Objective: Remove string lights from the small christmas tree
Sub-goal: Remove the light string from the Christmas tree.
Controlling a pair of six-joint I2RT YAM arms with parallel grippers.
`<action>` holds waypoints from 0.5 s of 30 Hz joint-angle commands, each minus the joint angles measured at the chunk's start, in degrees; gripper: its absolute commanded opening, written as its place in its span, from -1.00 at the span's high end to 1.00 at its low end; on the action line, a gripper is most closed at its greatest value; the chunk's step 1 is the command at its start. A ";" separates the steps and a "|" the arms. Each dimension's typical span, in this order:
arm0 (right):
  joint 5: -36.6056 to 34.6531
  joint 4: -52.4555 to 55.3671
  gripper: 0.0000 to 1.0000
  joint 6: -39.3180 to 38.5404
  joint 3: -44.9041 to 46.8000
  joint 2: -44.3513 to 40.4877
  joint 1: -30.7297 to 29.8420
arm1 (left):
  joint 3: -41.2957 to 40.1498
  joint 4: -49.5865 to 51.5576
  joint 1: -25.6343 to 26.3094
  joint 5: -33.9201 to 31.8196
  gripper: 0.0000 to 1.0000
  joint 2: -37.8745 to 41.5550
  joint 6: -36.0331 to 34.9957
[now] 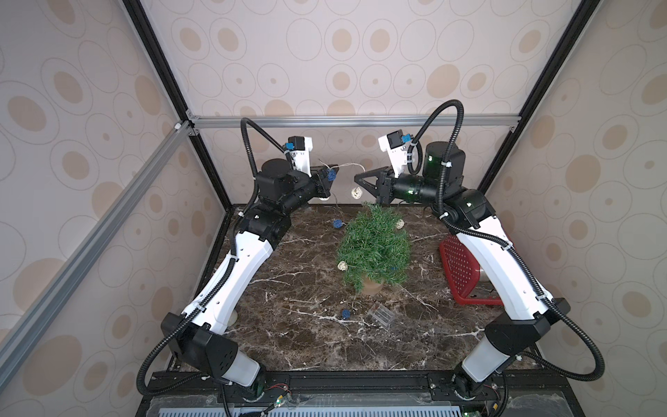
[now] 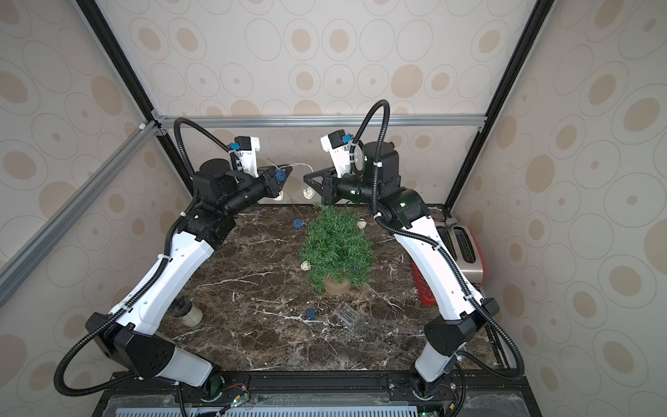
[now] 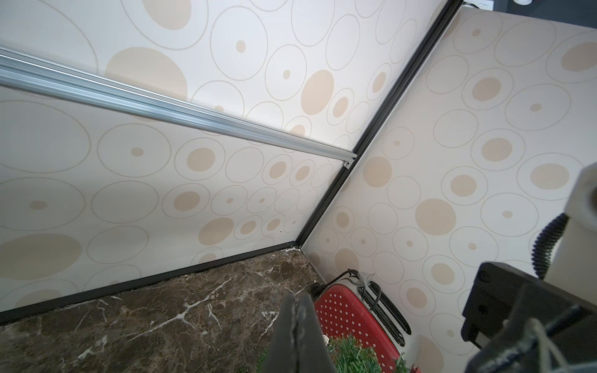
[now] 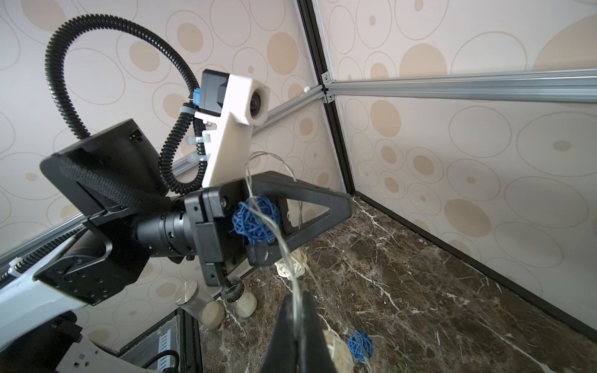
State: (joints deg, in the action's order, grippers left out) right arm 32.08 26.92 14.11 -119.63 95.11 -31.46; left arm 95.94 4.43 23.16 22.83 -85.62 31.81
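Right pincer (image 4: pixel 295 303) pinches the string lights (image 4: pixel 292 266); their blue ball (image 4: pixel 255 222) hangs against the left pincer (image 4: pixel 345 208).

My left arm (image 1: pixel 231 278) and right arm (image 1: pixel 505 267) wear white shells, black joints, zip-tied ribbed black conduit (image 4: pixel 51 61), and white camera mounts (image 4: pixel 232 129) by black jaws.

The small christmas tree (image 1: pixel 373 249) filled the middle of the table (image 1: pixel 288 260). Left of it the marble lay mostly open; on the near side a battery box (image 1: pixel 380 315) and a blue ball (image 1: pixel 345 313) interrupted it. A red basket (image 1: pixel 460 267) and toaster (image 2: pixel 463 249) blocked the right. Above the treetop, the string lights (image 1: pixel 356 193) stretched between left gripper (image 1: pixel 335 169) and right gripper (image 1: pixel 357 178).
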 commanded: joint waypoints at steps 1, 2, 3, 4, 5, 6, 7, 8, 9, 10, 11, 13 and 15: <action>-0.34 -0.50 1.00 0.03 0.53 -1.99 -0.87 | 2.16 2.54 -0.03 -0.85 1.00 3.20 -2.18; -0.35 -0.38 1.00 -0.07 0.50 -2.10 -1.09 | 1.97 3.20 -0.01 -1.24 1.00 3.75 -2.45; -0.35 -0.31 1.00 -0.20 0.54 -2.09 -1.36 | 1.86 4.12 -0.04 -1.82 1.00 4.32 -2.80; -0.48 -0.05 1.00 -0.25 0.46 -2.11 -1.66 | 1.73 5.18 -0.02 -2.68 1.00 4.85 -3.35; -0.58 0.26 1.00 -0.31 0.37 -2.04 -1.92 | 1.48 5.98 0.01 -3.36 1.00 5.37 -3.72; -0.68 0.62 1.00 -0.60 0.37 -2.01 -2.22 | 0.98 7.02 -0.01 -4.30 1.00 6.04 -4.01; -1.06 1.09 1.00 -0.90 0.32 -1.99 -2.53 | 0.07 7.79 0.03 -5.02 1.00 6.77 -4.20; -1.33 1.44 1.00 -1.11 0.45 -2.02 -2.85 | -0.71 8.35 -0.01 -5.58 1.00 7.46 -4.21; -1.40 1.52 1.00 -1.26 0.77 -2.17 -3.08 | -1.61 8.95 0.00 -6.11 1.00 8.25 -4.22; -1.63 1.66 1.00 -1.27 1.19 -2.37 -3.29 | -2.63 9.38 0.01 -6.37 1.00 9.09 -4.05; -1.79 1.82 1.00 -1.38 1.52 -2.53 -3.49 | -3.47 9.54 -0.01 -6.53 1.00 9.84 -3.85; -2.30 1.91 1.00 -1.66 2.50 -3.12 -4.00 | -5.55 8.90 -0.02 -5.91 1.00 11.52 -3.08; -2.80 1.79 1.00 -1.64 3.39 -3.67 -4.29 | -7.12 8.50 -0.03 -4.98 1.00 12.85 -2.26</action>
State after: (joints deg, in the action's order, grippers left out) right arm 30.22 28.32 13.45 -117.08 93.47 -35.16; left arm 90.11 12.10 23.16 17.65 -74.30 29.58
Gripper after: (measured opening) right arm 0.042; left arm 0.048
